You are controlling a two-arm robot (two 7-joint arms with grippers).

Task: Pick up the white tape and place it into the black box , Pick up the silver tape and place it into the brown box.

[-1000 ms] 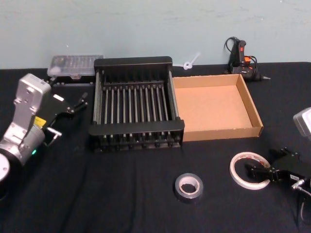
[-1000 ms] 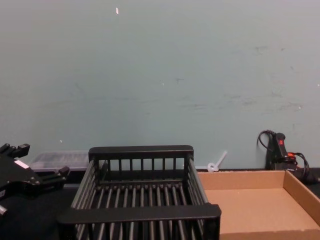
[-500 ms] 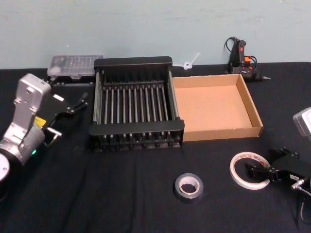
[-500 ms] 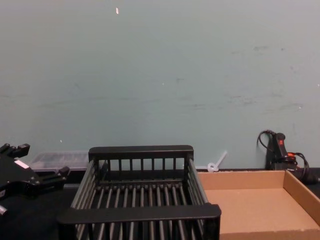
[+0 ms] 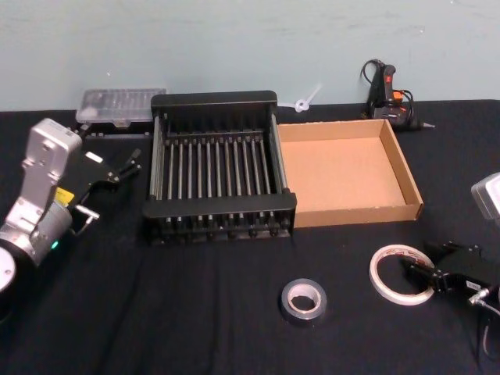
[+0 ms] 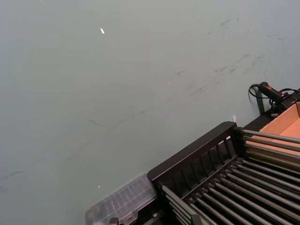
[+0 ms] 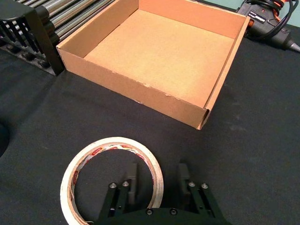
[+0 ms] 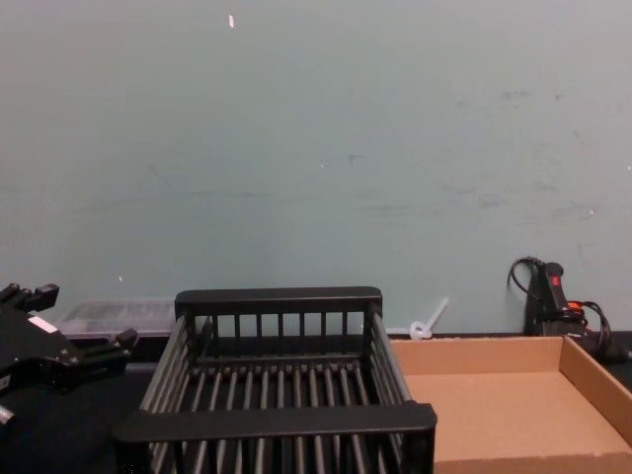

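Nearest to me, my right gripper [image 7: 156,185] sits low over the black cloth-covered surface [image 5: 195,312] with its two dark fingers [image 7: 131,180] spread apart, one inside the ring and one outside it, straddling the near wall of the thin ring-shaped white tape roll with its pale core [image 7: 112,180]. To do this grasp well, I judge I should settle squarely so both pads meet the band flat, close gently since the thin ring may flex, and lift straight up before carrying. The small dull silver-grey tape roll with a dark centre hole [image 5: 303,301] lies flat on the surface to the left of the white roll, apart from it. Beyond, the wide shallow brown cardboard tray [image 5: 410,183] stands empty, touching the right side of the large black slatted plastic crate [image 5: 215,103], also empty; the white roll must travel past the tray to reach the crate. My left gripper [image 5: 117,166] hangs idle beside the crate's left wall; its fingers are wide apart.
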